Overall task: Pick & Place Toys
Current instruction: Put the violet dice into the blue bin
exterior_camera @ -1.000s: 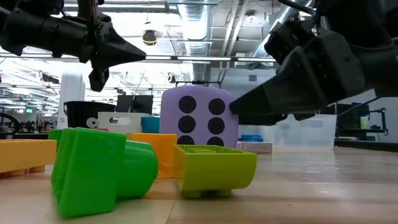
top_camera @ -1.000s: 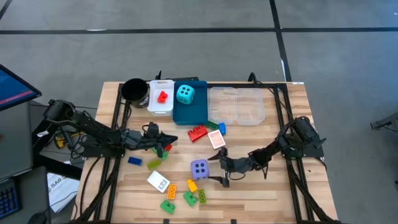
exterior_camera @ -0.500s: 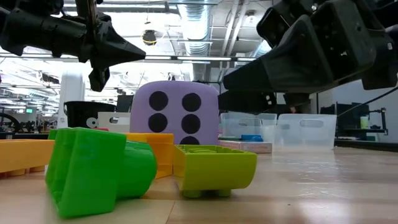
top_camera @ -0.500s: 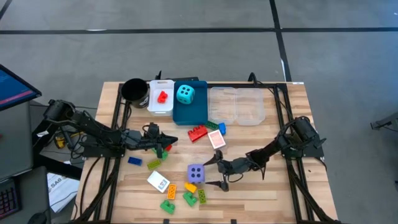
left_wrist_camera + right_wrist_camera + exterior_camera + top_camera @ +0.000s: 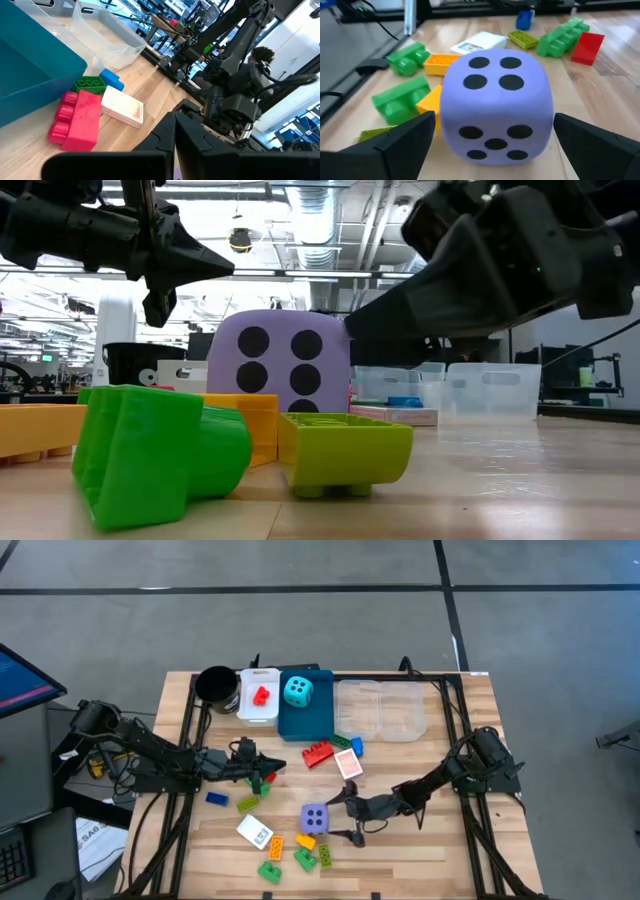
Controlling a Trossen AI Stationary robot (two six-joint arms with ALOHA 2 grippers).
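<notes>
Right tool spread around the purple die, left tool pinched together over the bricks.

Along the far edge of the tabletop (image 5: 440,840) stand a black round cup (image 5: 215,686), a white tray (image 5: 258,706) holding one red brick (image 5: 261,695), a blue tray (image 5: 307,712) holding the cyan die (image 5: 297,691), and a clear tray (image 5: 381,708) whose contents cannot be made out. The purple die (image 5: 315,819) sits on the wood near the front middle, among loose yellow and green bricks; the right tool (image 5: 343,817) has its fingers wide apart on either side of it, not clamped. The left tool (image 5: 272,769) hovers with fingers together, empty, left of the long red brick (image 5: 318,754) and white/pink card (image 5: 348,763). In the low view, a green brick (image 5: 160,450) hides the die's base.
</notes>
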